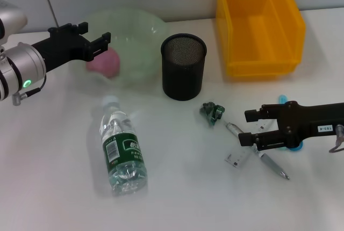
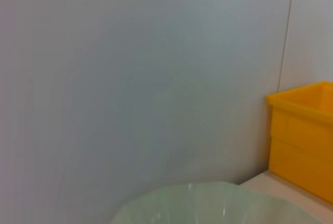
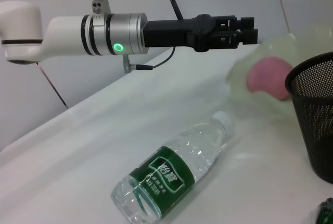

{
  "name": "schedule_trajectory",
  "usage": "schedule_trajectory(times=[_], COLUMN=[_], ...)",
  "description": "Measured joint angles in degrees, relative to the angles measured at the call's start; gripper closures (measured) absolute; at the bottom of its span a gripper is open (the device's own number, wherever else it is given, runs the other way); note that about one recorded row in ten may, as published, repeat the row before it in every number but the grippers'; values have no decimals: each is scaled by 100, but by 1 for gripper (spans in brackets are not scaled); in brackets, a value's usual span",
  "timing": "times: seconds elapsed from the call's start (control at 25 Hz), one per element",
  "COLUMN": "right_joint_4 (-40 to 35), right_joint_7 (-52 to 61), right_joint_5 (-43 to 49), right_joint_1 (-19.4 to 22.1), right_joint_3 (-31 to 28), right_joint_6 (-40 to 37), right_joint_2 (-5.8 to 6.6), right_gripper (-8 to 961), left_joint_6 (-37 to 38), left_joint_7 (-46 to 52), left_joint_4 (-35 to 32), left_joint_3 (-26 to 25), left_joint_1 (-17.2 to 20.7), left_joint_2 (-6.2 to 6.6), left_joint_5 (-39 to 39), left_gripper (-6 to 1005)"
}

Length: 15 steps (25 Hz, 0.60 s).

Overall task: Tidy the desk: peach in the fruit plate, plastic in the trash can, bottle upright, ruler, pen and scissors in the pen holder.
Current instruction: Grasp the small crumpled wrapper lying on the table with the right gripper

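- The peach [image 1: 106, 62] already sits in the plate [image 1: 141, 29], a pale green translucent bowl with a wavy rim; the left gripper [image 1: 98, 45] hangs just above and beside it, fingers a narrow gap apart, holding nothing.
- The right gripper [image 1: 251, 127] hovers low over the desk [image 1: 177, 193] with its jaws spread wide and empty; between and under them lie the pen [image 1: 269, 164], slim, clear and silvery, and the ruler [image 1: 236, 159], flat and clear; both run diagonally, roughly crosswise to the fingers.
- Blue scissors [image 1: 294, 146] handles peek out under that arm; the rest is hidden.
- The plastic [image 1: 211, 111], a small crumpled dark green scrap, lies near the right fingertips, between them and the holder [image 1: 184, 65], a black mesh cylinder.
- The bottle [image 1: 122, 153], clear with a green label, lies on its side, cap towards the plate; the left arm is nearer.
- The yellow bin [image 1: 258, 21], smooth hard plastic, is behind, on the right.
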<state>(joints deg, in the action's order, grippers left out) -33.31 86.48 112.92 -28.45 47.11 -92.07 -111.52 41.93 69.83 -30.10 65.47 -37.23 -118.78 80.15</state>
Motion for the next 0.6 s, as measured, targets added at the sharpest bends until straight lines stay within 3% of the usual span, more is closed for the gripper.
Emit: schedule_trajectory(times=[0.24,0.32,0.4,0.44,0.48,0.52,0.6], right_joint_4=[-2,-12,-22,-23,-25,-32,-37], right_joint_7=[2,3,9,10,13,21,24], right_joint_5=[3,3,3,3,3,3,3], right_joint_1=[13,19,23,24,23,23,24], right_joint_3=[-1,-5,-7,-8,-8,-9,-10], right_joint_6=[-14,-18,-20,-20,-22,-22,-21], right_joint_2=[0,0,0,2,3,7,9], right_gripper=[149,149,150,150,150,151,151], left_joint_6=[208,867,948,1463,1463,2303,3223], left_joint_7=[166,837,916,1302,1302,1727,2150], left_joint_4=[-39,-296,-344,-619,-619,-1008,-1315], left_joint_3=[1,0,1,-1,-1,-1,-28], left_joint_1=[47,167,190,333,333,544,694], left_joint_2=[18,99,109,160,160,254,361], left_joint_5=[-1,170,203,377,377,597,833], left_gripper=[296,239,182,153,154,155,158])
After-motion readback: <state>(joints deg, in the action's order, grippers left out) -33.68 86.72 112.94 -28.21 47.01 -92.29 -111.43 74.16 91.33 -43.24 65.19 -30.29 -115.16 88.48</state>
